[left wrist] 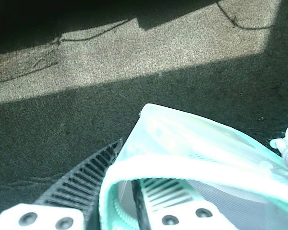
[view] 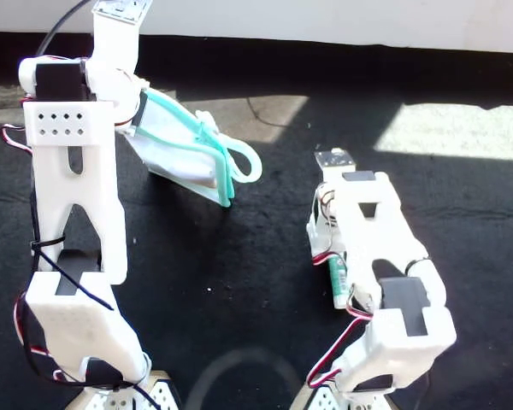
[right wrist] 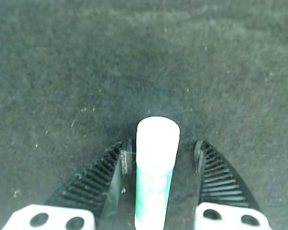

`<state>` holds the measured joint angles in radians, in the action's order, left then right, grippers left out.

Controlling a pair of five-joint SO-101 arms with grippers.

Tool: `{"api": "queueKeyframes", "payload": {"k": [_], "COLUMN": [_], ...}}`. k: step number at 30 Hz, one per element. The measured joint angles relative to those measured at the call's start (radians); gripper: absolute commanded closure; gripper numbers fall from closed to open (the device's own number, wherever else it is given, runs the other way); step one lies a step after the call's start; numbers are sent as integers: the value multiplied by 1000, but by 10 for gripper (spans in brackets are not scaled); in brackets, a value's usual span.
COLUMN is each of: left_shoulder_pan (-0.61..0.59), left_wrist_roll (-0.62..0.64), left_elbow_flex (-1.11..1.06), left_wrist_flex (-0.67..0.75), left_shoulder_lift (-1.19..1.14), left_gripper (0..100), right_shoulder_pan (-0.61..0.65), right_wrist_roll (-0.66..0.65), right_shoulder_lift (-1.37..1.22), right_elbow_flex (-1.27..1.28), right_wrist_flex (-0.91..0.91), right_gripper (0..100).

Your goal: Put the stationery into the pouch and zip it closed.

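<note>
Pouch (view: 188, 154): clenched in the left end effector (left wrist: 128, 165), tilted above the bench (view: 239, 282).
Stick (right wrist: 156, 167): white-capped, between the right end effector (right wrist: 163, 143)'s released jaws (not gripped yet).
Remaining: loading it, zipping.

A translucent pouch (view: 184, 162), edged in mint green, is held raised and tilted at eleven o'clock; a white-capped green stick (right wrist: 156, 163) is seen at five o'clock.

Hard sunlight falls in bright patches (view: 453, 128) across a table (view: 239, 282) covered in dark, felt-like cloth (right wrist: 144, 57), its nearer part in shadow. A white wall (view: 325, 21) runs behind; a thin cable (left wrist: 96, 35) trails across the cloth.
</note>
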<state>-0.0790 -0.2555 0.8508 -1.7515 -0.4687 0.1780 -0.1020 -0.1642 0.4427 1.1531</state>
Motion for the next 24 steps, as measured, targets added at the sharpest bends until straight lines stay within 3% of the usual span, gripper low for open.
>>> {"api": "queueKeyframes", "payload": {"k": [3, 10, 16, 20, 24], "left_shoulder_pan": [0, 0, 0, 0, 0], "left_wrist_roll": [0, 0, 0, 0, 0], "left_elbow_flex": [0, 0, 0, 0, 0], "left_wrist_flex": [0, 0, 0, 0, 0], "left_shoulder_lift": [0, 0, 0, 0, 0], "left_gripper": [991, 991, 991, 991, 991], "right_shoulder_pan": [-9, 2, 8, 101, 249], "right_wrist_roll": [0, 0, 0, 0, 0], "right_shoulder_lift": [-6, 75, 408, 674, 816], "right_elbow_flex": [-2, 0, -26, -138, -222], "right_wrist_flex": [-31, -40, 12, -20, -178], "right_gripper": [998, 992, 992, 992, 992]}}
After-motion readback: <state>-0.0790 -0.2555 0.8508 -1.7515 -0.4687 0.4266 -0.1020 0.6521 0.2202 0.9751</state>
